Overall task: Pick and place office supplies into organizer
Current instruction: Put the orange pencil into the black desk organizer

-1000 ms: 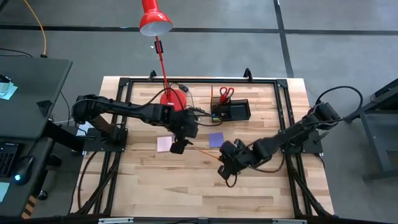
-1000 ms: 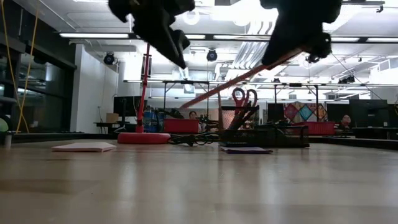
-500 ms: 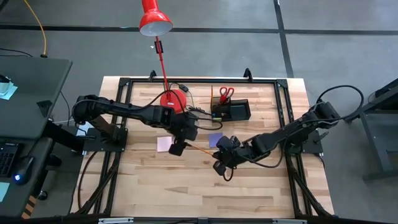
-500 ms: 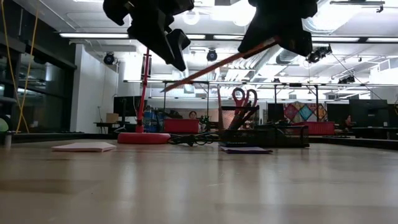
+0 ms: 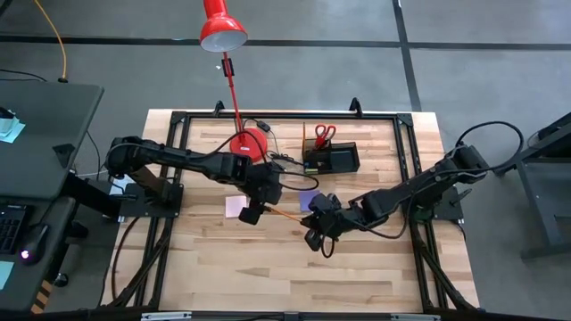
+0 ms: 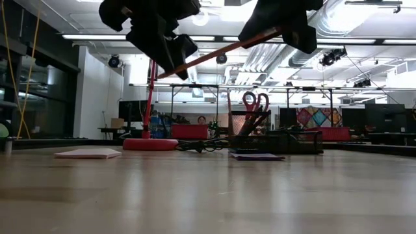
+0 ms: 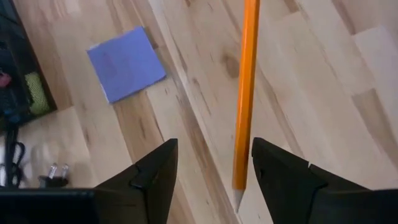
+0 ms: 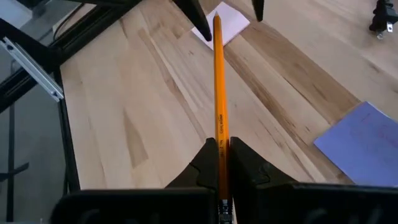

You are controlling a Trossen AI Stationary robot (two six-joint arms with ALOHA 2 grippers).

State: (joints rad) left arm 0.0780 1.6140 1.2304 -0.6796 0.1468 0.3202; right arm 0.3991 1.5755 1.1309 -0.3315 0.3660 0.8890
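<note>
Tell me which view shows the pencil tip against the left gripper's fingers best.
Left wrist view: the orange pencil ends with its sharpened tip between the open left gripper's fingers, untouched. Right wrist view shows the right gripper shut on its other end. High view shows only a thin orange line; low view shows it held up between both arms, contact unclear.

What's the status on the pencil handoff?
Right gripper shut on orange pencil, held above table. Left gripper open, tip between its fingers. Nothing in the way.

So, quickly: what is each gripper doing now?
Left gripper: open, its fingers either side of the orange pencil tip.
Right gripper: shut on the orange pencil, held above the table.
</note>
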